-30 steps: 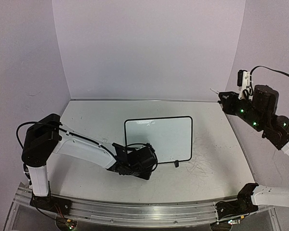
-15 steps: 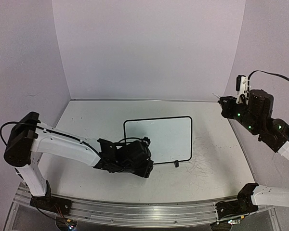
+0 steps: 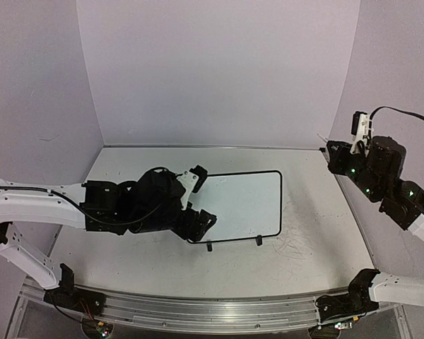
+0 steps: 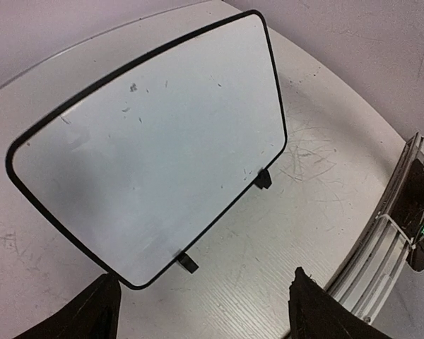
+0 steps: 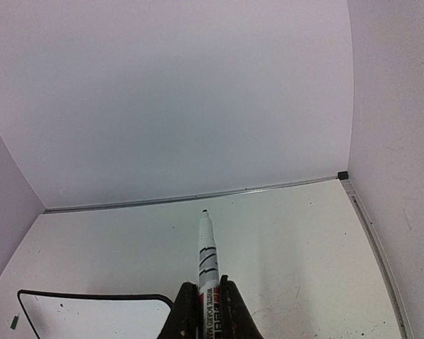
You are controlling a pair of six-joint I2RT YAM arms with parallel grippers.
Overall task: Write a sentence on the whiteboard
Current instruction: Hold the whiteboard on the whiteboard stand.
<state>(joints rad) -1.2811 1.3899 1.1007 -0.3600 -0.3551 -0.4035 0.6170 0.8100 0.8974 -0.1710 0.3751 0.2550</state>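
Top external view: board (image 3: pixel 244 205) lies on the table (image 3: pixel 120 176), its two feet at the near edge. At its left edge the left gripper (image 3: pixel 199 197) stands with fingers wide apart, nothing between them. Far right, raised and well apart from the board, the right gripper (image 5: pixel 205 311) is clamped on a marker (image 5: pixel 208 254).

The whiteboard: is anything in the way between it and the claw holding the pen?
Nothing visible lies between the right gripper, shut on the marker up at the far right, and the whiteboard. Only the open left gripper hangs over the board's left edge, covering some of the writing surface.
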